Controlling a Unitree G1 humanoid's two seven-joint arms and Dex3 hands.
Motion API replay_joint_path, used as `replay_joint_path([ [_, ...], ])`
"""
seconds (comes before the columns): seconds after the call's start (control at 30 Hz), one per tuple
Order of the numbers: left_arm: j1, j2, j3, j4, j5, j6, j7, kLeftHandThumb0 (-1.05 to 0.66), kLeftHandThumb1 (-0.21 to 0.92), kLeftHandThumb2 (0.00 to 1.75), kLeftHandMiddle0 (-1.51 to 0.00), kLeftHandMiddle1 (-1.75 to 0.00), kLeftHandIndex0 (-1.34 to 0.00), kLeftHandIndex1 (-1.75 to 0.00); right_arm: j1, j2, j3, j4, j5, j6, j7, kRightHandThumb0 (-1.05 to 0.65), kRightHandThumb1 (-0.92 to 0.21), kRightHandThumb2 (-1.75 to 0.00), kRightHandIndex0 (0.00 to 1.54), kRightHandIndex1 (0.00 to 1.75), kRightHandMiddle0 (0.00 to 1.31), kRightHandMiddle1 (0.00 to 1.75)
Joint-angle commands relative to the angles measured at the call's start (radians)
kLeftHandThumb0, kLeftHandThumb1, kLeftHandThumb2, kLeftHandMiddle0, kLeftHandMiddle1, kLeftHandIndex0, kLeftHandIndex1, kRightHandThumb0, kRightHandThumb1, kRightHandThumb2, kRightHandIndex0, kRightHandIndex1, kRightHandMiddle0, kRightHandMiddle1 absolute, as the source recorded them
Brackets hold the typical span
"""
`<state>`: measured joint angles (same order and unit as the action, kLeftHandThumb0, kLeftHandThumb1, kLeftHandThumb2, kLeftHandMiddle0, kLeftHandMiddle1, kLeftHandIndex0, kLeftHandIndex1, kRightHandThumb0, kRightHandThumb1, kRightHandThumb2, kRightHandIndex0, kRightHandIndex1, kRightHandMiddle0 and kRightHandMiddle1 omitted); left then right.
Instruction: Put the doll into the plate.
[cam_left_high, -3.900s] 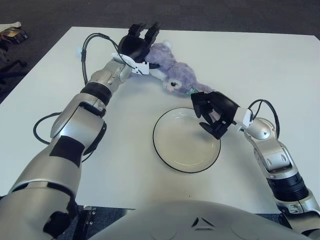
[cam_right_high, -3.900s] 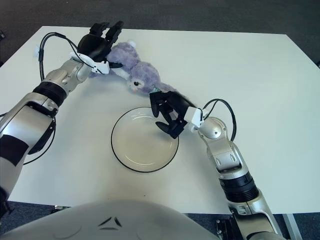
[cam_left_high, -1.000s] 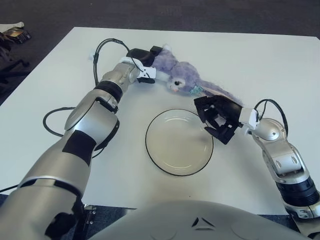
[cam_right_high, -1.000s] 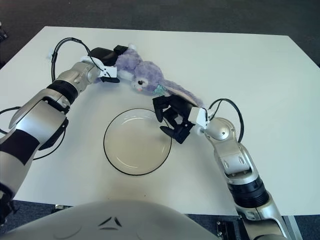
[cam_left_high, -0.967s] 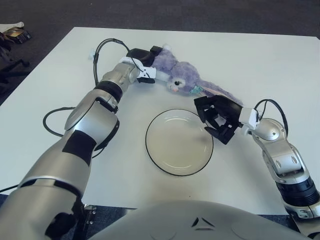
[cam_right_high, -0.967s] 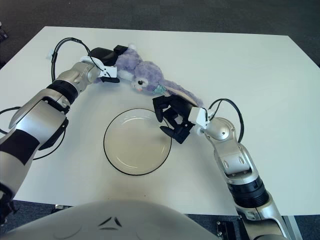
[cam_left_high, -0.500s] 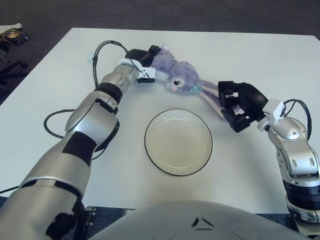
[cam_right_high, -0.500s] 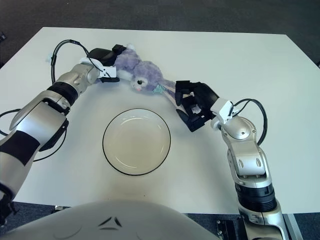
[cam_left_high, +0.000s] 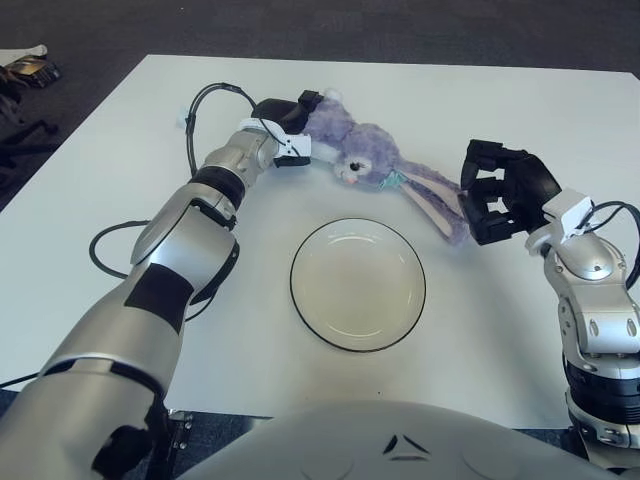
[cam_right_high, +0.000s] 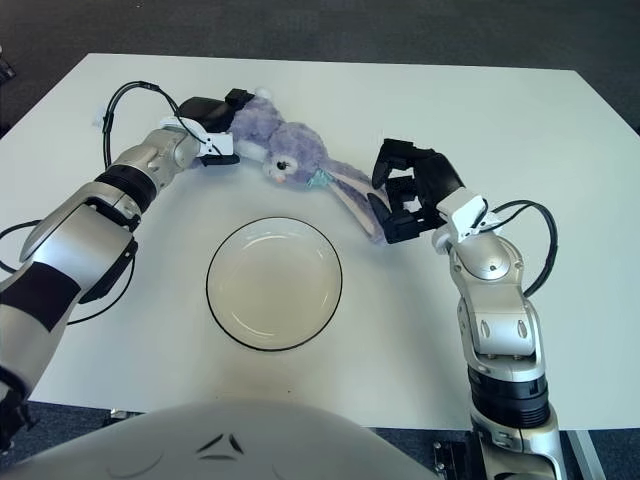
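Here the purple doll (cam_left_high: 365, 155) lies stretched across the far half of the white counter (cam_left_high: 520, 110), its head toward the middle and its long ears (cam_left_high: 432, 200) trailing toward the right edge. It is outside the plate (cam_left_high: 357, 284), which sits just nearer the front edge, with a strip of bare counter between the plate's far rim and the doll.

The left hand (cam_left_high: 285, 115) is at the doll's rump end, toward the far left of the counter. Its dark fingers (cam_left_high: 312, 100) press against the plush there, though how far they are closed on it, if at all, cannot be told. The left arm runs back from it toward the front left corner, with a black cable (cam_left_high: 195, 105) looping beside the wrist.

The right hand (cam_left_high: 497, 195) is just right of the tips of the ears, over the right side of the counter. Its fingers (cam_right_high: 395, 155) are curled loosely with a gap between them, and nothing sits inside that gap. The lower fingers are just beside the ear tip; whether they touch it cannot be told.

The plate holds nothing and lies flat, its thin dark rim fully in view between the two arms.
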<state>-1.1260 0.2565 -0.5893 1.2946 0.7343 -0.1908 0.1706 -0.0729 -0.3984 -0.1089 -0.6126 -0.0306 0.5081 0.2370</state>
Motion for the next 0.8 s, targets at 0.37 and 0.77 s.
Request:
replay_joint_path([
  [0.37, 0.053, -0.006, 0.002, -0.005, -0.005, -0.035, 0.034, 0.54, 0.14, 1.33, -0.89, -1.46, 0.0, -1.13, -0.014, 0.022, -0.103, -0.043, 0.036, 0.064, -0.041, -0.48, -0.27, -1.37, 1.18, 1.75, 0.64, 1.75],
  [0.77, 0.06, -0.006, -0.007, -0.008, 0.001, -0.036, 0.083, 0.54, 0.12, 1.37, -0.88, -1.5, -0.13, -1.72, -0.05, 0.004, -0.189, -0.091, 0.085, 0.199, -0.039, -0.51, -0.22, -1.43, 1.18, 1.75, 0.69, 1.75],
])
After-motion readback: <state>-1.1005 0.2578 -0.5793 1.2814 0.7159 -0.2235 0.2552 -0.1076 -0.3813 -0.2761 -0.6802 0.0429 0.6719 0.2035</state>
